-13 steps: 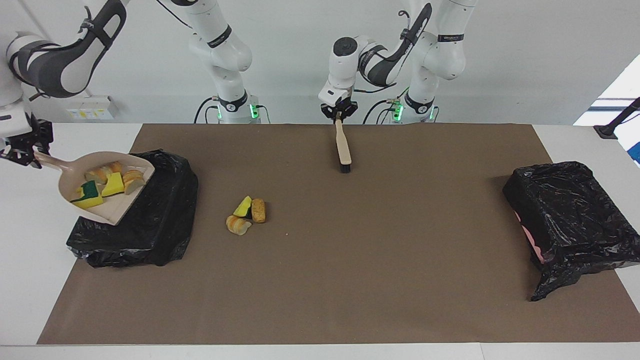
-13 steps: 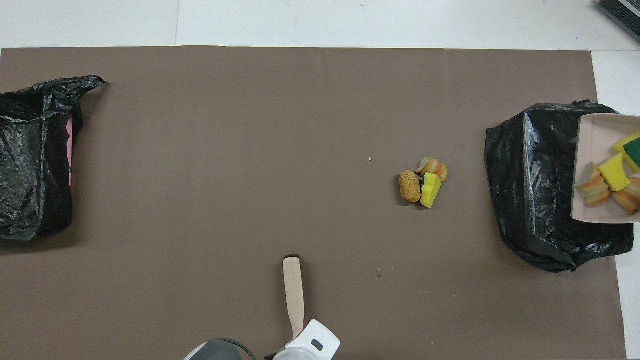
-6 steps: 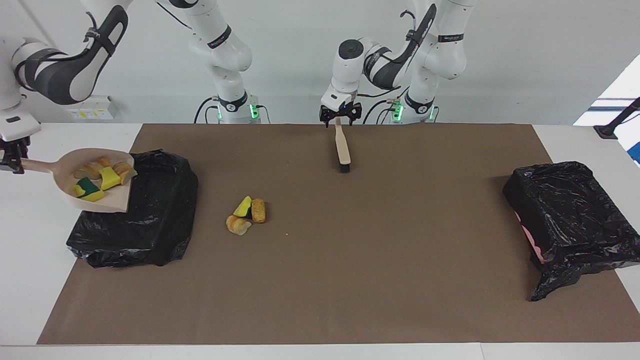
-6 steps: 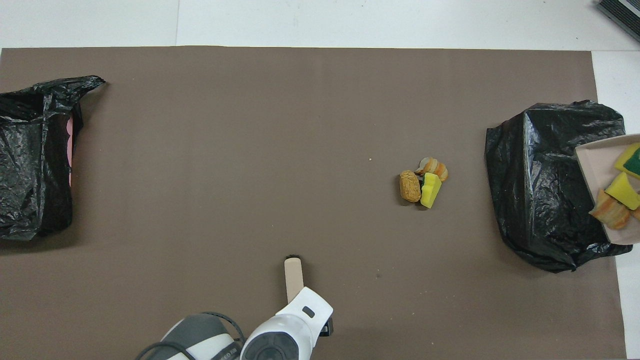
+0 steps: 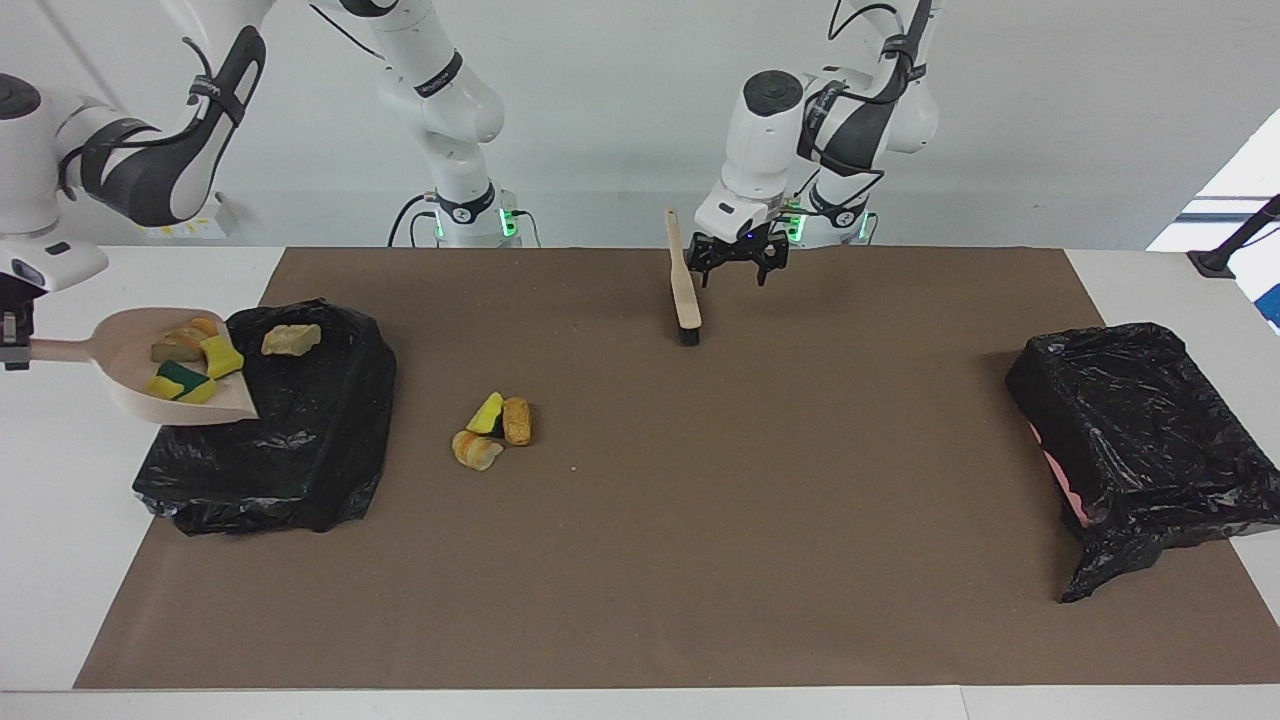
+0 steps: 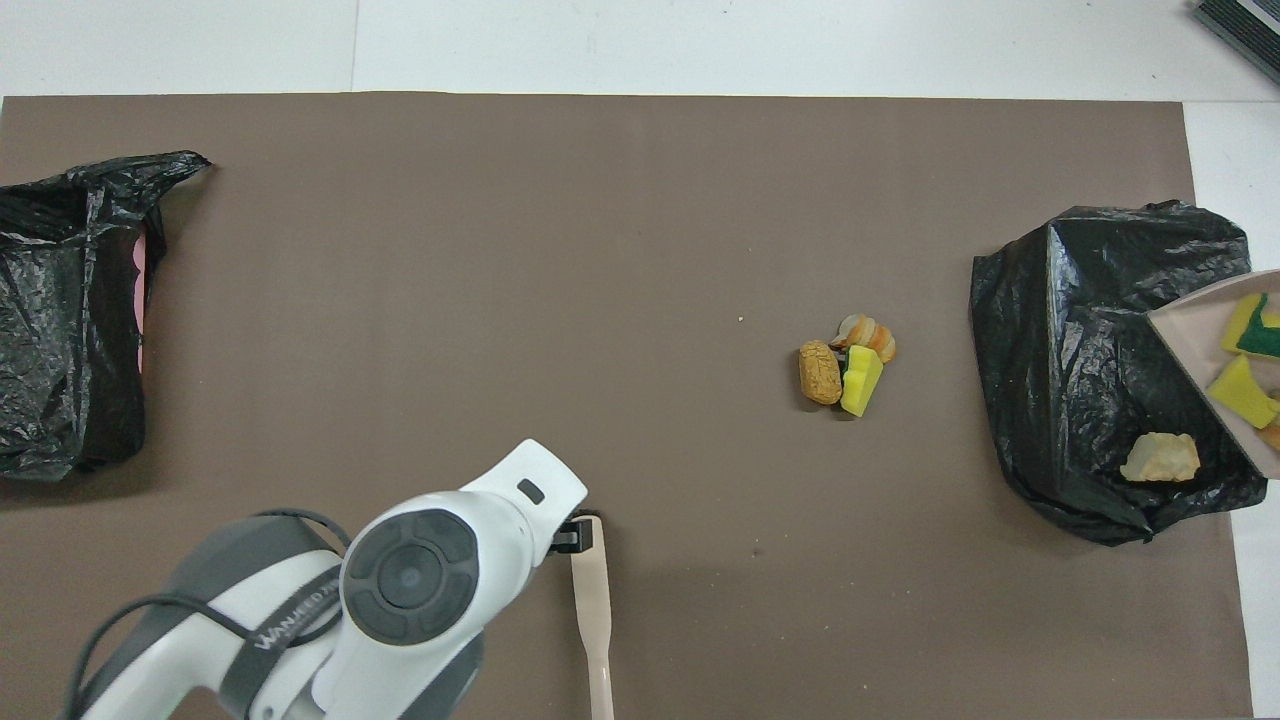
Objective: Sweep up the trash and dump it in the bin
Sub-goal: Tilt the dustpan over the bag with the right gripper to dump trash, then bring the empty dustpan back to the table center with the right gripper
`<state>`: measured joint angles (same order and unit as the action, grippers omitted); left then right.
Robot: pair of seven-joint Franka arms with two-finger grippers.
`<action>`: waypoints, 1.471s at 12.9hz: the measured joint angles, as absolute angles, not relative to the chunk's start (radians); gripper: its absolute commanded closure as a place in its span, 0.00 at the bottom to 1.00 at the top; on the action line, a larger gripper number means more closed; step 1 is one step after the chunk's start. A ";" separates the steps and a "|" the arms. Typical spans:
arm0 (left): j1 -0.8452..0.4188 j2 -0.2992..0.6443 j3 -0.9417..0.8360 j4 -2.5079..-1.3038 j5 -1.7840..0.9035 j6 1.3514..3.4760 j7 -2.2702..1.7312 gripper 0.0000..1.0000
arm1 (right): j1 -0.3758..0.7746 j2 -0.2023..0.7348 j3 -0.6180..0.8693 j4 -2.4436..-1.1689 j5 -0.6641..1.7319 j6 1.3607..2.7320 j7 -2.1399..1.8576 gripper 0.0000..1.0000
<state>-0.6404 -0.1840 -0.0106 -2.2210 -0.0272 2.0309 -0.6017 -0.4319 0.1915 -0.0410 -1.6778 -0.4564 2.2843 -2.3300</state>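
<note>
My right gripper [image 5: 10,328] is shut on the handle of the beige dustpan [image 5: 135,385] and holds it tilted over the black-bagged bin [image 5: 300,440] at the right arm's end. Several scraps [image 5: 188,362] lie in the pan, and one tan scrap [image 5: 291,339] lies on the bin's bag, also in the overhead view [image 6: 1160,458]. Three scraps [image 5: 495,430] lie together on the mat beside that bin. The brush [image 5: 683,285] stands tilted on its bristles, near the robots. My left gripper [image 5: 738,265] is open and empty just beside it, not touching.
A second black-bagged bin [image 5: 1140,440] with a pink edge showing stands at the left arm's end. The brown mat [image 5: 750,560] covers most of the white table. A few crumbs lie on the mat near the three scraps.
My left gripper opened, let go of the brush handle and moved off toward the left arm's end. The dustpan drew back and tilted, and one tan scrap dropped onto the bin.
</note>
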 measured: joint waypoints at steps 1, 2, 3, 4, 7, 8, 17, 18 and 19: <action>-0.595 -0.184 -0.010 -2.169 -0.022 1.982 -0.545 0.00 | -0.408 0.188 -0.040 -1.676 -0.478 2.284 -2.307 1.00; -0.557 -0.185 -0.009 -2.125 -0.019 1.949 -0.491 0.00 | -0.385 0.185 -0.040 -1.676 -0.524 2.277 -2.239 1.00; -0.522 -0.185 -0.009 -2.085 -0.017 1.923 -0.431 0.00 | -0.369 0.182 -0.039 -1.676 -0.591 2.251 -2.142 1.00; -0.491 -0.185 -0.008 -2.045 -0.015 1.896 -0.373 0.00 | -0.358 0.178 -0.038 -1.676 -0.648 2.207 -2.058 1.00; -0.402 -0.187 -0.007 -1.910 -0.010 1.769 -0.224 0.00 | -0.329 0.165 -0.038 -1.676 -0.736 2.114 -1.920 1.00; -0.361 -0.188 -0.006 -1.859 -0.009 1.724 -0.164 0.00 | -0.326 0.155 -0.037 -1.676 -0.753 2.089 -1.909 1.00; -0.131 -0.108 0.000 -1.548 -0.008 1.496 0.122 0.00 | -0.246 0.046 -0.036 -1.681 -0.856 1.922 -1.875 1.00; -0.115 -0.100 0.000 -1.535 -0.008 1.492 0.143 0.00 | -0.246 0.045 -0.036 -1.690 -0.872 1.927 -1.851 1.00; -0.107 -0.096 0.001 -1.529 -0.008 1.492 0.154 0.00 | -0.246 0.040 -0.036 -1.708 -0.889 1.944 -1.823 1.00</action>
<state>-0.1066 -0.0956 0.0006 -1.5294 -0.0078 1.4920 0.1535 -0.2458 0.0402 -0.0357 -1.7084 -0.8893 1.9436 -1.8231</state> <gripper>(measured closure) 0.000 0.670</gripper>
